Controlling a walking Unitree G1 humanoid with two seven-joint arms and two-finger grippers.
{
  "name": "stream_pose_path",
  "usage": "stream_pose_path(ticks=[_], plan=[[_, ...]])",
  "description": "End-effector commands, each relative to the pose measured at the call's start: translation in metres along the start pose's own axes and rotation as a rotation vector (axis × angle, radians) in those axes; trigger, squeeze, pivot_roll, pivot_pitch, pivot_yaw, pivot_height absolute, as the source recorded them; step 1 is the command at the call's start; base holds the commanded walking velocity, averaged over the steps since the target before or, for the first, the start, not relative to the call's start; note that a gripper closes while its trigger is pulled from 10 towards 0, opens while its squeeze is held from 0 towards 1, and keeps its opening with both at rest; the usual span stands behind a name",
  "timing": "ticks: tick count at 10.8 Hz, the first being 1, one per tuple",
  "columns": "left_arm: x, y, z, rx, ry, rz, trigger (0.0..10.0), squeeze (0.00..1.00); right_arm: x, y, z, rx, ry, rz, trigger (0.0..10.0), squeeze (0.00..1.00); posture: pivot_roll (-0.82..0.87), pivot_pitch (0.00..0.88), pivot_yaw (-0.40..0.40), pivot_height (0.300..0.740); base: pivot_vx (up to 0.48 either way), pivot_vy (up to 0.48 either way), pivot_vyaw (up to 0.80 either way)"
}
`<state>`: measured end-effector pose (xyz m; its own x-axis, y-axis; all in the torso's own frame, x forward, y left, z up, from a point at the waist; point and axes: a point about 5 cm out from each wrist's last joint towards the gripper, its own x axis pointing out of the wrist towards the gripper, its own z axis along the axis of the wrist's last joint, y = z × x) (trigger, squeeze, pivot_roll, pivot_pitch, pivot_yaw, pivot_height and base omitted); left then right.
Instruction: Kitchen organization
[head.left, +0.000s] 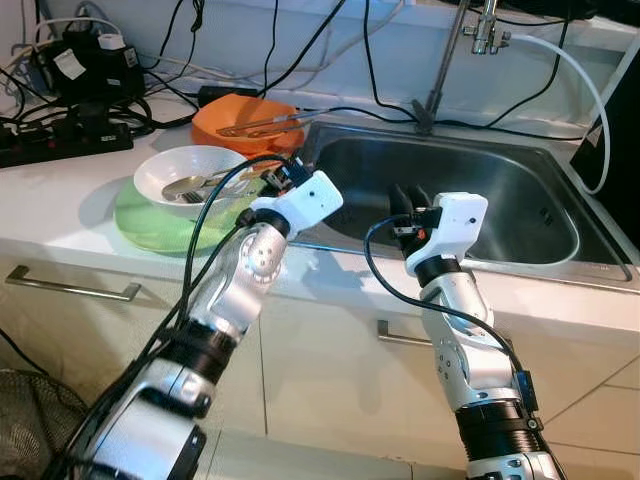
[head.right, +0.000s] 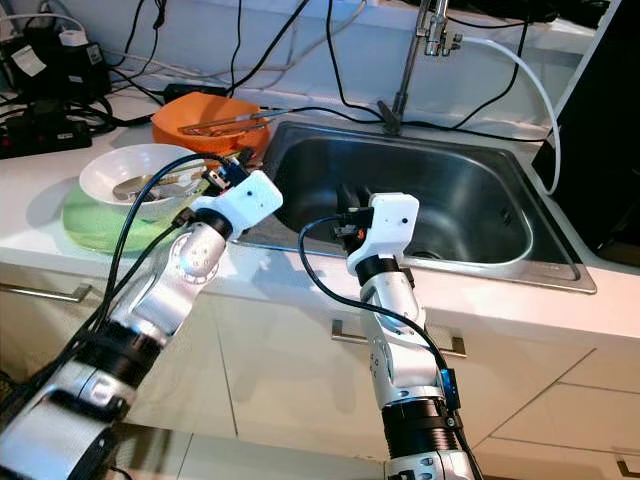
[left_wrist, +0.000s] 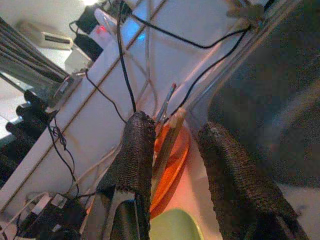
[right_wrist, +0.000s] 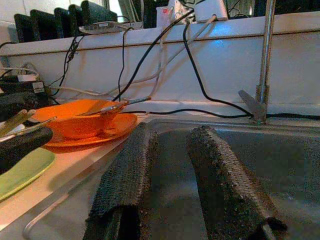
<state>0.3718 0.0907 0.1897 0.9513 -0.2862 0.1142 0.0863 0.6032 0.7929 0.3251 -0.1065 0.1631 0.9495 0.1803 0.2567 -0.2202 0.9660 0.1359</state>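
A white bowl (head.left: 190, 172) holding a spoon and fork (head.left: 200, 188) sits on a green plate (head.left: 150, 225) on the counter, left of the steel sink (head.left: 480, 200). Behind it an orange bowl (head.left: 240, 120) stands on an orange plate (right_wrist: 117, 125), with metal tongs (head.left: 262, 125) lying across it. My left gripper (head.left: 280, 177) hovers between the white bowl and the sink's left rim, open and holding nothing, pointing toward the orange bowl (left_wrist: 172, 150). My right gripper (head.left: 408, 198) is over the sink's front edge, open and holding nothing, fingers (right_wrist: 125, 180) aimed into the basin.
A faucet (head.left: 440, 70) and a white hose (head.left: 590, 100) rise behind the sink. A power strip (head.left: 70, 140) and tangled black cables crowd the back left counter. Drawer handles (head.left: 70, 285) run along the cabinet front; a wire basket (head.left: 30, 420) stands on the floor at left.
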Motion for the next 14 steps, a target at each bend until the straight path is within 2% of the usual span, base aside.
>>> stream_pose_path(ticks=[1,2,3,6,8,9,11,12,13,14], plan=[[0.005,0.003,0.007,0.03,-0.01,0.014,10.0,0.0,0.003,-0.002,0.005,-0.007,-0.026,-0.007,10.0,0.0,0.19,0.0,-0.051,0.74,0.0,0.0,0.0],[0.007,0.004,0.005,0.034,0.002,0.022,2.9,0.0,0.003,-0.003,0.005,-0.008,-0.026,-0.01,10.0,0.0,0.19,0.0,-0.05,0.74,0.0,0.0,0.0],[0.008,0.005,0.005,0.033,0.003,0.027,0.0,0.0,0.003,-0.003,0.005,-0.009,-0.026,-0.011,10.0,0.0,0.19,0.0,-0.051,0.74,0.0,0.0,0.0],[0.01,0.008,0.006,0.023,0.003,0.045,0.0,0.0,0.003,-0.002,0.005,-0.007,-0.024,-0.004,10.0,0.0,0.2,0.0,-0.053,0.74,0.0,0.0,0.0],[0.011,0.012,0.009,-0.023,-0.011,0.072,0.0,0.0,0.003,-0.003,0.005,-0.008,-0.025,-0.003,10.0,0.0,0.19,0.0,-0.057,0.74,0.0,0.0,0.0],[0.011,0.018,0.012,-0.058,-0.027,0.103,0.0,0.0,0.003,-0.002,0.005,-0.009,-0.025,-0.001,10.0,0.0,0.2,0.0,-0.06,0.74,0.0,0.0,0.0],[0.011,0.034,0.021,-0.197,-0.062,0.159,0.1,0.0,0.004,0.0,0.004,-0.007,-0.022,0.007,10.0,0.0,0.2,0.0,-0.063,0.74,0.0,0.0,0.0],[0.011,0.041,0.027,-0.264,-0.093,0.161,4.7,0.0,0.004,0.0,0.004,-0.006,-0.021,0.009,10.0,0.0,0.21,0.0,-0.065,0.74,0.0,0.0,0.0],[0.01,0.046,0.034,-0.296,-0.128,0.16,10.0,0.0,0.005,0.0,0.004,-0.005,-0.021,0.011,10.0,0.0,0.21,0.0,-0.067,0.74,0.0,0.0,0.0],[0.009,0.055,0.045,-0.364,-0.166,0.162,10.0,0.0,0.005,0.0,0.004,-0.005,-0.021,0.014,10.0,0.0,0.21,0.0,-0.069,0.74,0.0,0.0,0.0]])
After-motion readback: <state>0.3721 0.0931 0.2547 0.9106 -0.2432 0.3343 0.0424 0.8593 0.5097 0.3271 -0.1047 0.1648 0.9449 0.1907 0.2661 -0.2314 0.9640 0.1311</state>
